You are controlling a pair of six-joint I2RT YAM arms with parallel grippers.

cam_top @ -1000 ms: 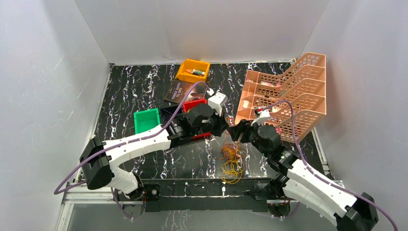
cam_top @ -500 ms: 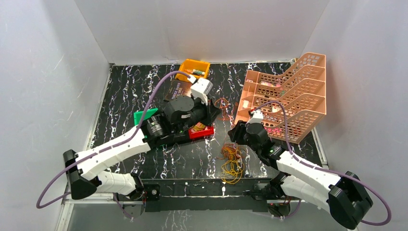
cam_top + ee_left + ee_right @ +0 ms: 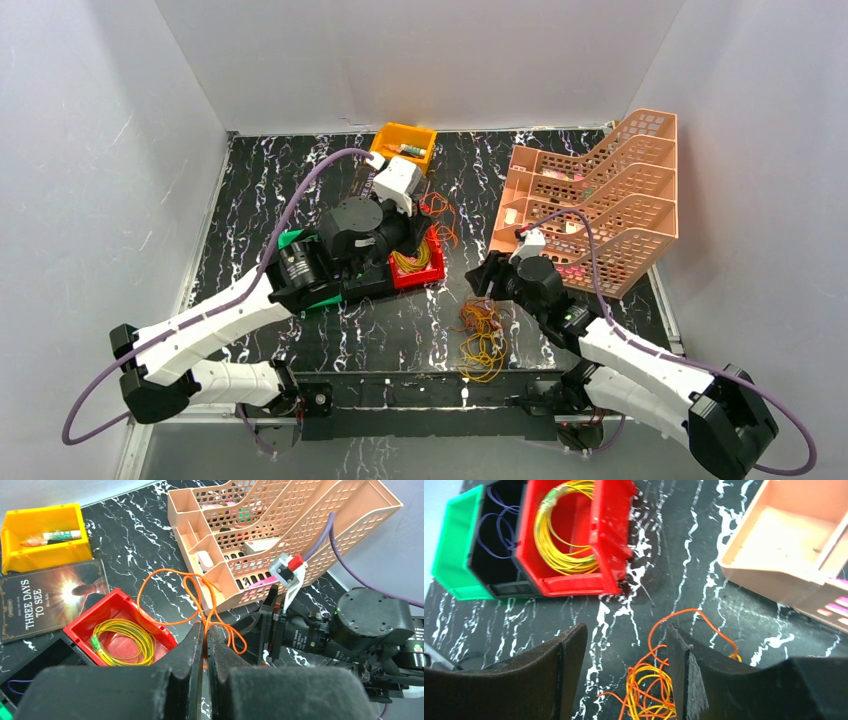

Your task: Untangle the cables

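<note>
While the peach rack crowds the right edge of the table and the red bin holds a yellow coil mid-table, the left gripper pinches one orange cable, fingers pressed together. The right gripper hangs spread and empty over the cable tangle by the near edge.

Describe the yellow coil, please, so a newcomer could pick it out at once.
Left of the peach file rack sits a red bin. The coil lies inside it: yellow with some green and neatly wound, unlike the orange loop in the left gripper.
</note>
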